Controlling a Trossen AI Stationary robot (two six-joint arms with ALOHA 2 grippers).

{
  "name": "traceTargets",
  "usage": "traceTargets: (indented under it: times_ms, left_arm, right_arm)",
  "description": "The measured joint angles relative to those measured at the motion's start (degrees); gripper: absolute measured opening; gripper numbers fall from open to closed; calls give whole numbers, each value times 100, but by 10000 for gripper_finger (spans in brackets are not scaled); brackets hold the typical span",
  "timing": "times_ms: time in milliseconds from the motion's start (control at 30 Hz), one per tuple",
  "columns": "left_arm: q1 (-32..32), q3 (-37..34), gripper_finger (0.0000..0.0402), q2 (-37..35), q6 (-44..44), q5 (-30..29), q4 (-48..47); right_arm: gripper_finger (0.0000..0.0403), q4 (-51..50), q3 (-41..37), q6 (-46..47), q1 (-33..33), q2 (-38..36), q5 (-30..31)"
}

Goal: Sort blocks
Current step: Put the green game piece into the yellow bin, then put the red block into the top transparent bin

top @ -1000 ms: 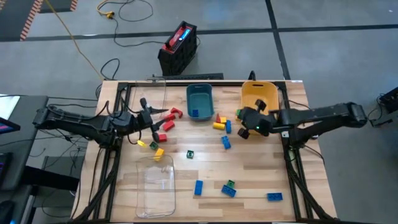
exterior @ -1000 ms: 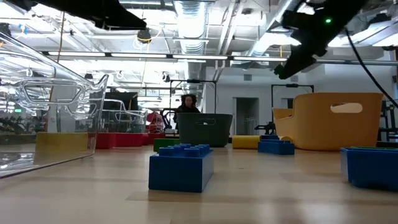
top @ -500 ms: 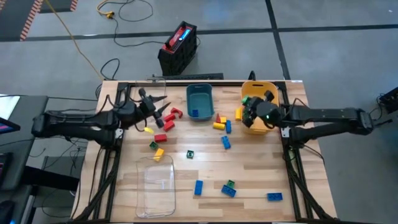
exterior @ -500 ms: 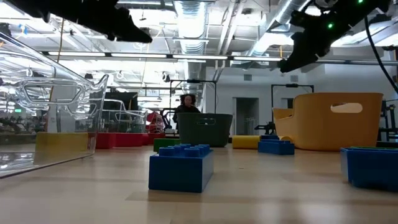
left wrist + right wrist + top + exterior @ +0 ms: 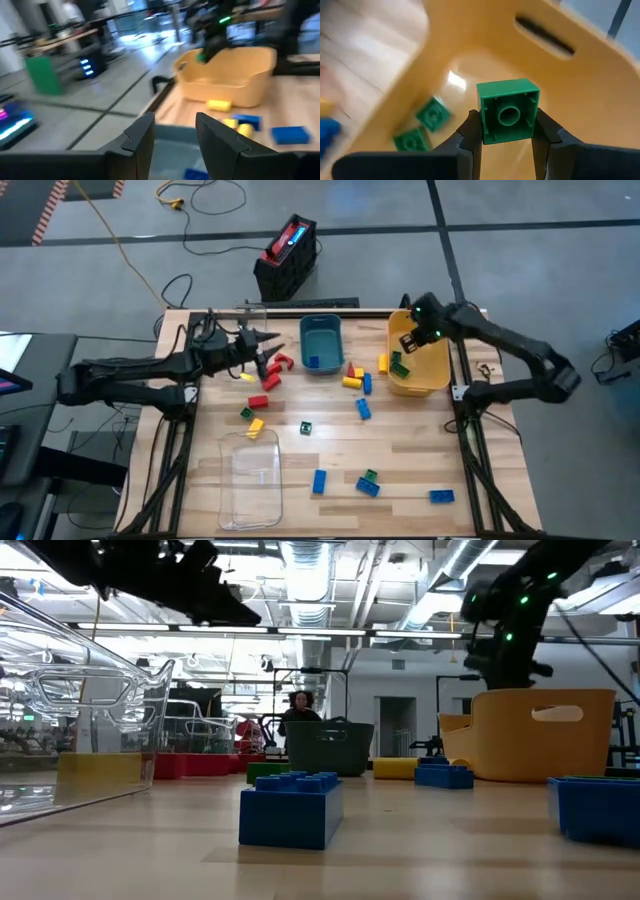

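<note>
The right gripper [image 5: 506, 131] clamps a green block [image 5: 508, 111] directly above the yellow bin [image 5: 580, 90] at the tabletop's far right corner; 2 green blocks [image 5: 422, 127] already lie inside, straight below. The left gripper [image 5: 172, 135], jaws narrowly parted and empty, hovers near the teal bin [image 5: 321, 342].

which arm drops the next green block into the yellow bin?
Right. Its tool already grips a green block directly above the yellow bin, where two green blocks lie. The left tool is empty, near the teal bin.
</note>
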Motion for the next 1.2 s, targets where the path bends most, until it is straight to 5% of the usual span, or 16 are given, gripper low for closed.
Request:
traceTargets:
  times_ms: [200, 567, 933, 1200]
  left_arm:
    - [-272, 0, 139, 256, -273, 854, 683]
    - [-807, 386, 139, 153, -723, 480, -207]
    - [-1260, 387, 139, 153, -764, 504, -418]
    - [-1322, 387, 139, 151, -764, 354, -401]
  right_arm:
    - [113, -1107, 809, -202, -170, 1196, -289]
    - [241, -1446, 1731, -366, 172, 2196, -316]
    - [236, -1836, 2320, -159, 681, 1857, -238]
    - [217, -2557, 3328, 540, 2269, 1051, 1185]
